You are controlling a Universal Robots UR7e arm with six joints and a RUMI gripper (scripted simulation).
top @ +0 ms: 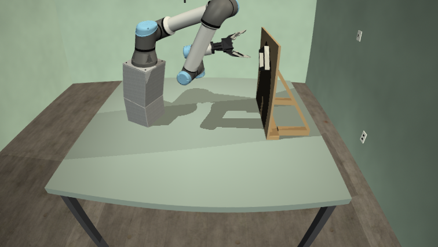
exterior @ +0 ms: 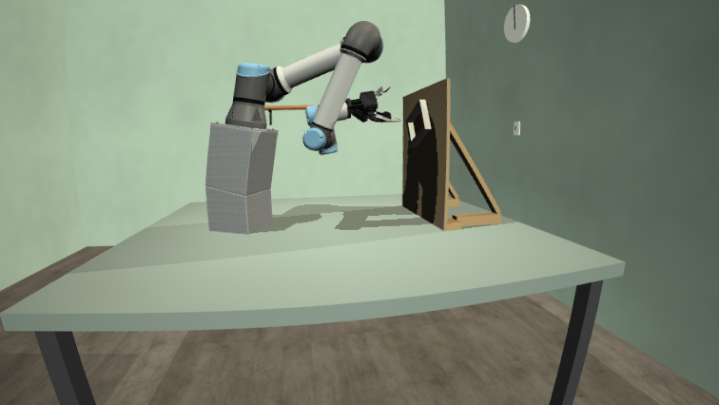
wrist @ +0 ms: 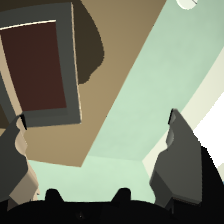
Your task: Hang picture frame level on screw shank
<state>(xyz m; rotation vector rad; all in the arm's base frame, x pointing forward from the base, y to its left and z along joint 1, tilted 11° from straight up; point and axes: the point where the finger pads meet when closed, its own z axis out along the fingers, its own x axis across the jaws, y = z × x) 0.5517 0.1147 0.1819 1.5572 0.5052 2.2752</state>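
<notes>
The picture frame (top: pixel 266 58) (exterior: pixel 425 114) (wrist: pixel 70 75) is against the front face of the upright wooden board (top: pixel 274 58) (exterior: pixel 442 115) (wrist: pixel 100 100). It has a dark face, pale side edges and a dark red inner panel. Its sides are not parallel with the board's edges, so it looks tilted. The screw does not show, so I cannot tell how the frame bears on it. My gripper (top: pixel 247 43) (exterior: pixel 394 104) (wrist: pixel 96 112) is open and empty, at about the frame's height, in front of the board and not touching it. In the wrist view the frame is at the upper left, near the left finger.
The board stands on the table (top: pixel 199 171) (exterior: pixel 326 277), with slanted wooden braces (top: pixel 292 95) (exterior: pixel 475 170) behind it. The arm's grey pedestal (top: pixel 134 82) (exterior: pixel 226 156) stands to the left. A clock (exterior: pixel 516 23) and outlets are on the right wall.
</notes>
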